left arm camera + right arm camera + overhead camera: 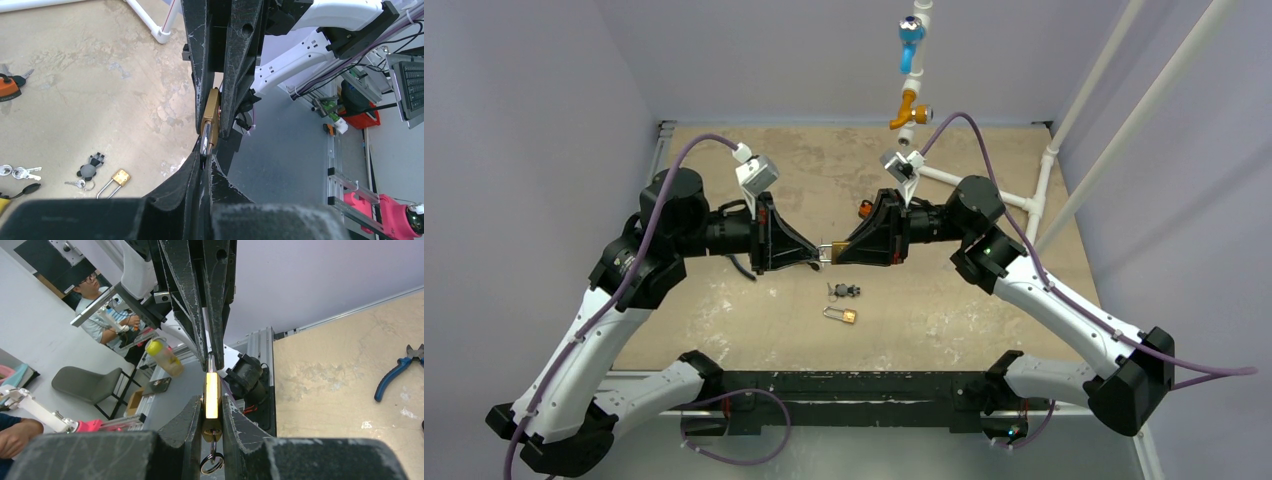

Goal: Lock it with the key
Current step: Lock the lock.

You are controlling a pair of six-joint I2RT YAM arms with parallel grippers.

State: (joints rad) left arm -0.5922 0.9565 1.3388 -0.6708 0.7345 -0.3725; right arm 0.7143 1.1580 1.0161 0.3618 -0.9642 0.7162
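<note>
Jaws of the right gripper [212, 412] clench the small brass padlock [212, 400] by its flat sides; jaws of the left gripper [205, 156] pinch its silvery steel shackle [204, 140], holding it mid-air above the mottled beige worktop [984, 300]. Rigid, dense and smooth, it probably slips easily; the broad faces look safest.

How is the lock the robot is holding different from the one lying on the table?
The held lock is up in the air, pinched by the left gripper on its silver loop and the right gripper on its gold body. The table lock lies flat with no gripper on it. A ring hangs under the held lock. The table lock shows none, though keys lie beside it. Both are gold with a silver loop.
</note>
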